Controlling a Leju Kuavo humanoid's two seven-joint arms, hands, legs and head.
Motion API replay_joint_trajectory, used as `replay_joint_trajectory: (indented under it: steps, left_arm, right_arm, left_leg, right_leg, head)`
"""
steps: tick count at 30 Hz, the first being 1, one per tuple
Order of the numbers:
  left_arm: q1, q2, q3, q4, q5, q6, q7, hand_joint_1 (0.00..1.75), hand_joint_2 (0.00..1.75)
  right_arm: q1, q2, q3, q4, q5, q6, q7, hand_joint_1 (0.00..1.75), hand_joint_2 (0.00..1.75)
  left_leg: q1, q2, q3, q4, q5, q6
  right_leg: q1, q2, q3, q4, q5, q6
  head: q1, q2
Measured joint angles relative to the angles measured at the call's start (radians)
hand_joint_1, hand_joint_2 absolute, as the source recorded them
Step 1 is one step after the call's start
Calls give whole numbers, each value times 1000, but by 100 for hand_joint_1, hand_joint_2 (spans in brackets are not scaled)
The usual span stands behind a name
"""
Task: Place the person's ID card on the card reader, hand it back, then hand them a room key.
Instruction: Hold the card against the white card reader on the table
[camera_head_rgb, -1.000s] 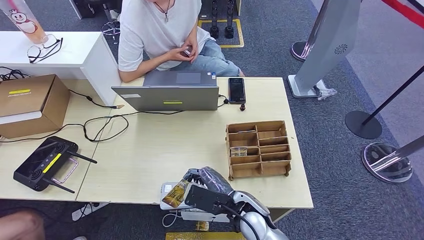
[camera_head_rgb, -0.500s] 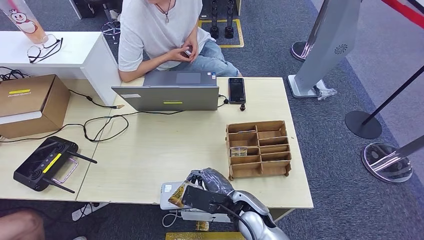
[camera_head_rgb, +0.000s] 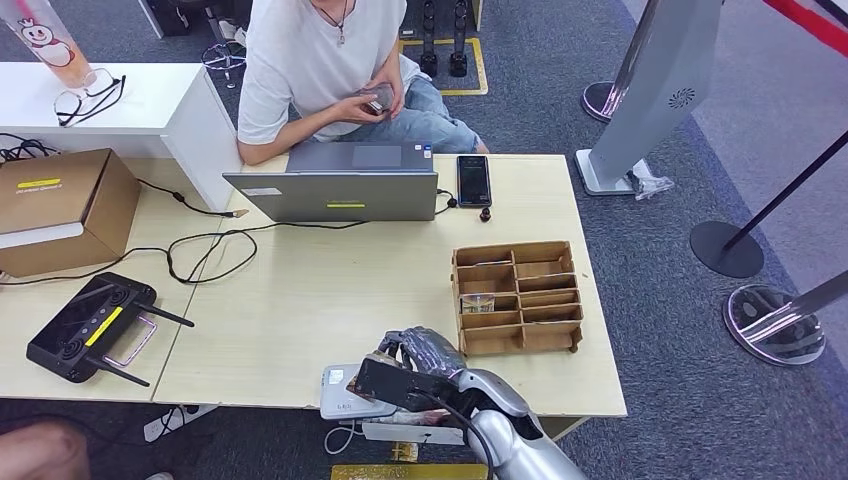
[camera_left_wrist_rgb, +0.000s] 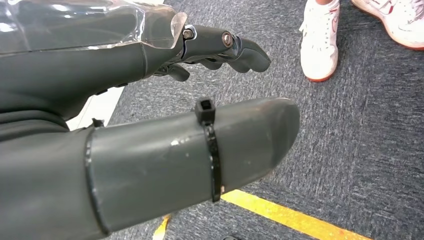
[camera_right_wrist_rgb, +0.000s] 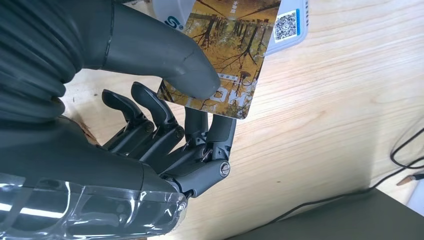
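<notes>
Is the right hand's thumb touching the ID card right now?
Touching. In the right wrist view the thumb presses on the face of the ID card, with the fingers behind it, over the white card reader.

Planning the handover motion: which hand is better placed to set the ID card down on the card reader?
The right hand. It already pinches the autumn-leaf printed card directly over the white card reader at the table's near edge. The left hand hangs over grey carpet, holding nothing.

Right robot hand hides the card reader (partly).
</notes>
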Motion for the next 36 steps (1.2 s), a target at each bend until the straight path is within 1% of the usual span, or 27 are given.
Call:
replay_joint_trajectory:
  steps: [7,24,36]
  left_arm:
    - [-1,1,-12,0,-5,0,14,0,0]
    - [-2,1,-13,0,-5,0,15,0,0]
    - [-3,2,-13,0,-1,0,14,0,0]
  right_arm:
    - [-36,26,11,57,6,0,6,175,175]
    - [-71,46,33,116,31,2,29,175,175]
    - [-115,77,66,196,61,-12,42,175,175]
  left_leg:
    - [0,0,0,0,0,0]
    - [0,0,0,0,0,0]
    - [0,0,0,0,0,0]
  right_leg:
    - [0,0,0,0,0,0]
    - [0,0,0,0,0,0]
    - [0,0,0,0,0,0]
  head:
    - [0,0]
    - [0,0]
    - [0,0]
